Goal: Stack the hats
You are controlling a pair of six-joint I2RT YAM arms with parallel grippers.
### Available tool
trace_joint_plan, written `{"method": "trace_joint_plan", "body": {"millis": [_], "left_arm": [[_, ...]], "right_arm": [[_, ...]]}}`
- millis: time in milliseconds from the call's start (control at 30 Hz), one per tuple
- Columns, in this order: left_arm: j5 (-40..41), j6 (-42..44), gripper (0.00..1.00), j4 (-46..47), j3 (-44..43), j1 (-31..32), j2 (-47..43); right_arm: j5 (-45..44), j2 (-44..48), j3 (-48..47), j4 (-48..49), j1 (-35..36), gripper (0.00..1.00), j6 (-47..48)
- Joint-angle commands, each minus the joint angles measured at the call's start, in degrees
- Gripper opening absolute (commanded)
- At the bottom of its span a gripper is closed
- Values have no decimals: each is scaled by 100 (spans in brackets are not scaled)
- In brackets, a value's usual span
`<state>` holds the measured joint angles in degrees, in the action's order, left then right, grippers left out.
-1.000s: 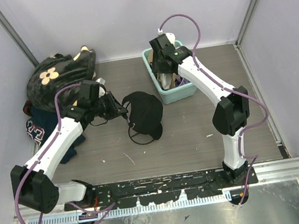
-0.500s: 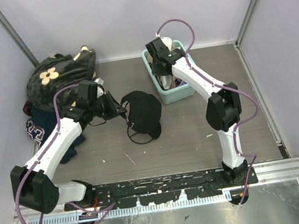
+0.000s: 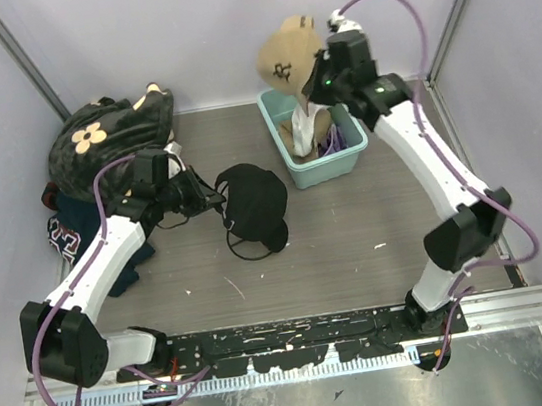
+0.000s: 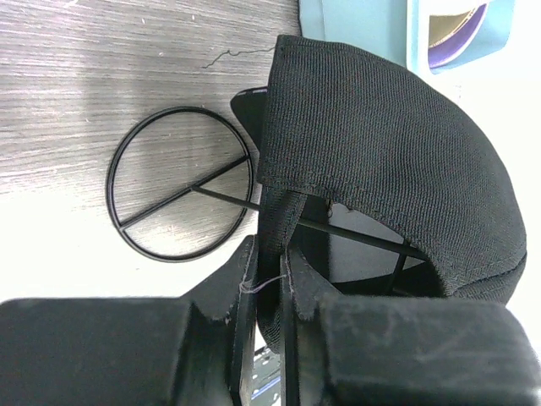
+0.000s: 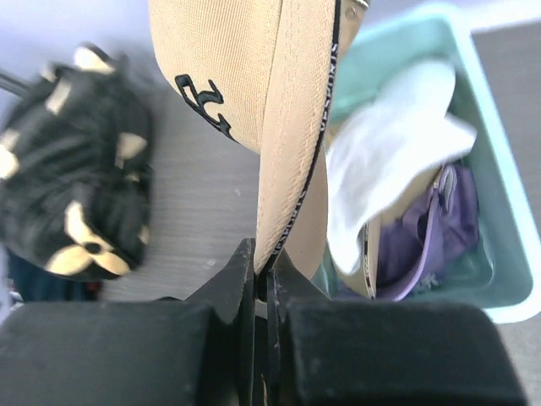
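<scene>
The black cap (image 3: 256,203) sits on a black wire stand (image 4: 182,194) in the middle of the table. My left gripper (image 3: 212,199) is shut on the rear edge of the black cap (image 4: 397,161). My right gripper (image 3: 318,83) is shut on the brim of the tan cap (image 3: 284,53) and holds it in the air above the teal bin (image 3: 332,168). In the right wrist view the tan cap (image 5: 245,76) hangs from the gripper (image 5: 264,262). The white cap (image 5: 389,161) and the purple cap (image 5: 431,228) lie in the bin (image 5: 499,211).
A black fabric with tan flower shapes (image 3: 105,135) lies on dark navy clothing (image 3: 78,230) at the left wall. Grey walls close the table at the back and sides. A black rail (image 3: 290,337) runs along the near edge.
My right gripper has lifted out of the bin and swung up and right, pulling the tan cap clear of it. My left gripper has stayed shut on the black cap, which shifted slightly left.
</scene>
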<state>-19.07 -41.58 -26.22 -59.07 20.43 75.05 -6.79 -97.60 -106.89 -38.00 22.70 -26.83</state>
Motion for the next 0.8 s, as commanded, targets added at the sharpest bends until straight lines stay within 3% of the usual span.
{"method": "trace_joint_plan", "body": {"millis": [0, 167, 333, 700, 767], "left_arm": [[282, 358, 16, -399, 277, -223, 129], [319, 519, 2, -474, 299, -309, 217], [320, 781, 0, -577, 376, -453, 262], [-433, 923, 0, -151, 620, -710, -643], [-468, 882, 4, -175, 554, -707, -744]], "right_arm": [[1385, 612, -56, 867, -660, 1, -73], [2271, 713, 35, 833, -1197, 1, -172], [2964, 731, 79, 843, -1367, 1, -148], [3146, 804, 591, 768, -1365, 1, -80], [3144, 819, 646, 744, -1366, 1, -51]]}}
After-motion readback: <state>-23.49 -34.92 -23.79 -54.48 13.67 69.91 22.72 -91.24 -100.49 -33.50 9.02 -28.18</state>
